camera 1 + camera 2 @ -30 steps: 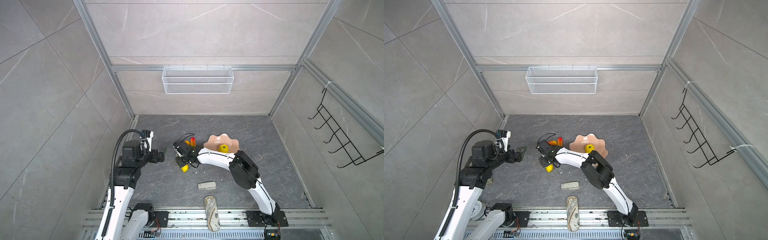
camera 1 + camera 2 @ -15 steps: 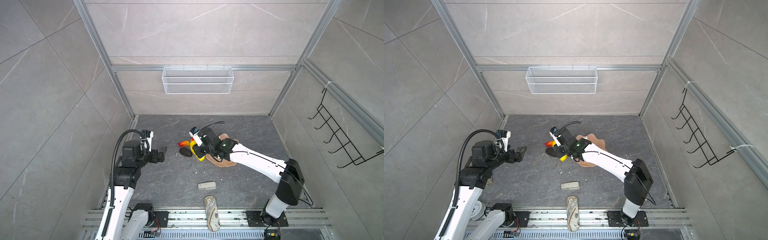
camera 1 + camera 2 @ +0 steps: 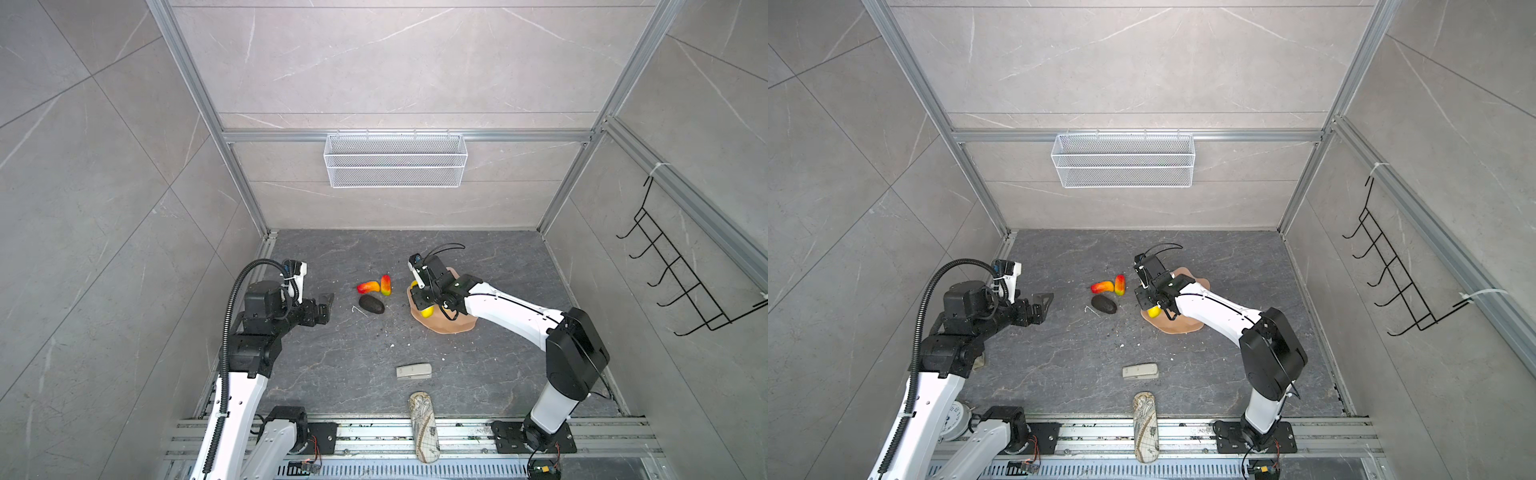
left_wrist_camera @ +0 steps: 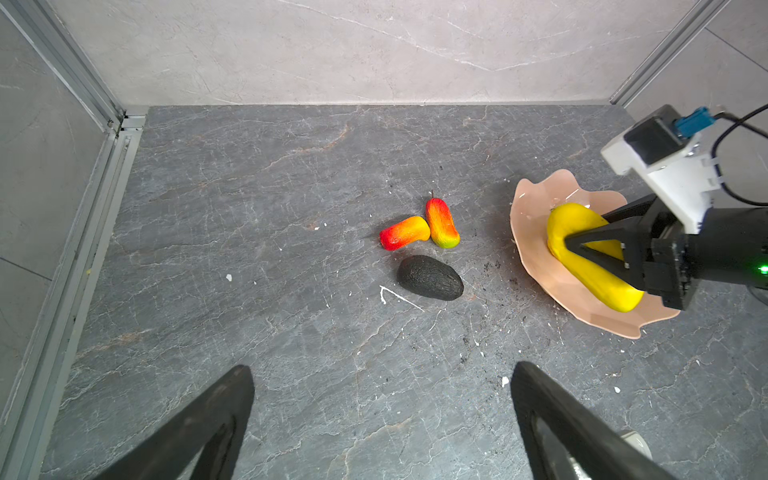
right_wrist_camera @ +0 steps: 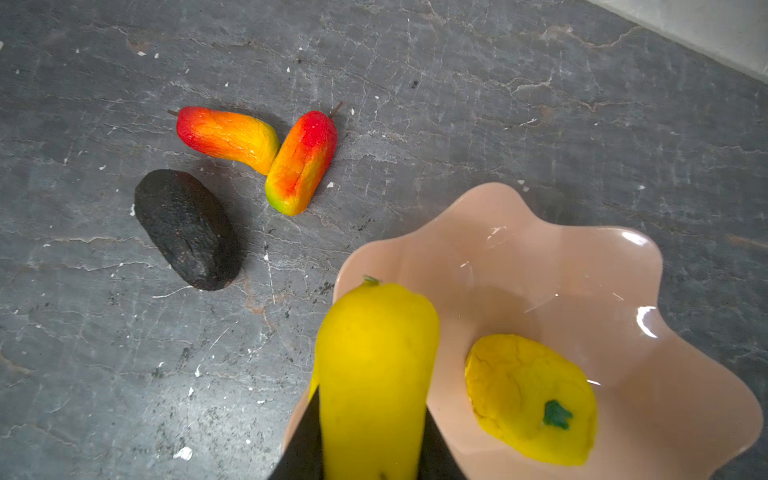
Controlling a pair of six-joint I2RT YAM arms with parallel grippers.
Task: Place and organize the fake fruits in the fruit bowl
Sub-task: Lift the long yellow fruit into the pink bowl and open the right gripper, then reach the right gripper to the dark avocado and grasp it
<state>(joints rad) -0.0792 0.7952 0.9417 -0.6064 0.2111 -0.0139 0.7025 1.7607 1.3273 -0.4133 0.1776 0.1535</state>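
- The right pincer (image 4: 582, 232) is pressed against the long yellow fruit (image 5: 374, 353), with 1 black finger on each side of it.
- That fruit hangs over the fruit bowl (image 5: 498, 216), above the part of the rim that faces the desk's left edge. I cannot tell whether the fruit touches the bowl.
- The pale pink bowl has a wavy rim and stands on the grey desk (image 3: 498, 374), right of the middle and nearer the back edge than the front.
- The round yellow fruit with a green top (image 5: 528, 390) lies inside the bowl, close beside the held fruit.
- 3 fruits lie on the desk outside the bowl, on its left-edge side near the desk's middle.
- 2 of them are red-orange-yellow, one (image 4: 404, 232) lying crosswise and the other (image 4: 442, 222) pointing toward the back edge. Their yellow ends meet in a V.
- The black-brown oval (image 4: 430, 277) lies just in front of that pair, apart from both.
- The left pincer (image 4: 382, 368) is spread wide with nothing between its fingers. It hovers near the desk's left edge, well apart from the fruits.
- A beige block (image 3: 413, 371) lies toward the front edge.
- A map-patterned case (image 3: 424, 426) lies across the front edge itself.
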